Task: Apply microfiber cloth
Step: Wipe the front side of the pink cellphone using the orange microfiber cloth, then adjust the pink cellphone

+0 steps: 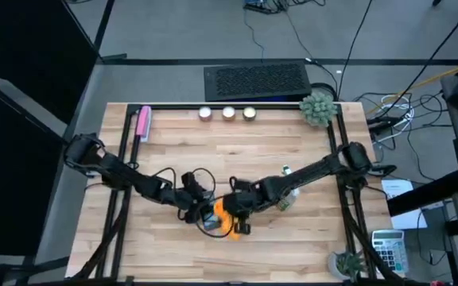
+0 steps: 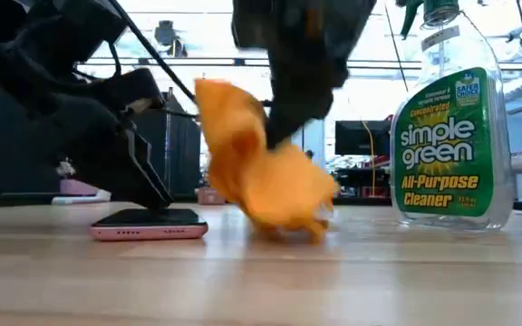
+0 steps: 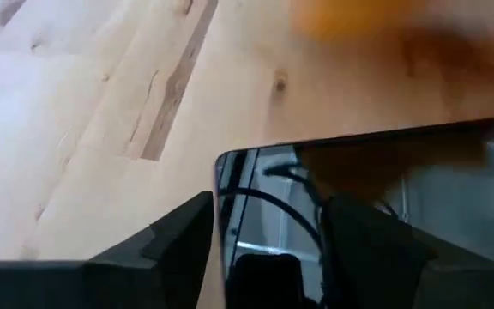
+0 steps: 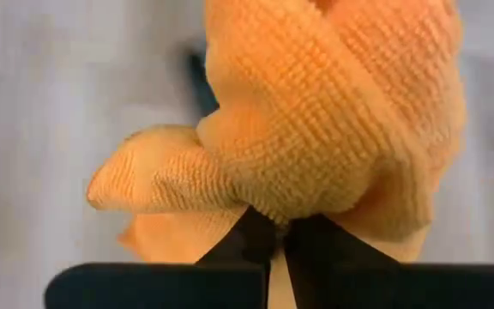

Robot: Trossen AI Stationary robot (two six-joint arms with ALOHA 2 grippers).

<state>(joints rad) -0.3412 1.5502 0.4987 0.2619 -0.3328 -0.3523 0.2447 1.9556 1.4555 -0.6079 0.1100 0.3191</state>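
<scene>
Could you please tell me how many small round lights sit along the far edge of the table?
3. The small round glowing lights stand in a row by the far edge: left one, middle one, right one, just left of the green plant. None seems hidden.

Right claw point(image 4: 283, 236) pinched on microfiber cloth point(image 4: 333, 120) — orange folds bunched; background blurred

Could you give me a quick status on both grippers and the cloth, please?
Right gripper shut on microfiber cloth, cloth hanging bunched, lower edge at the tabletop. Left gripper pinning the phone's edge. Spray bottle stands clear, nothing blocking.
</scene>
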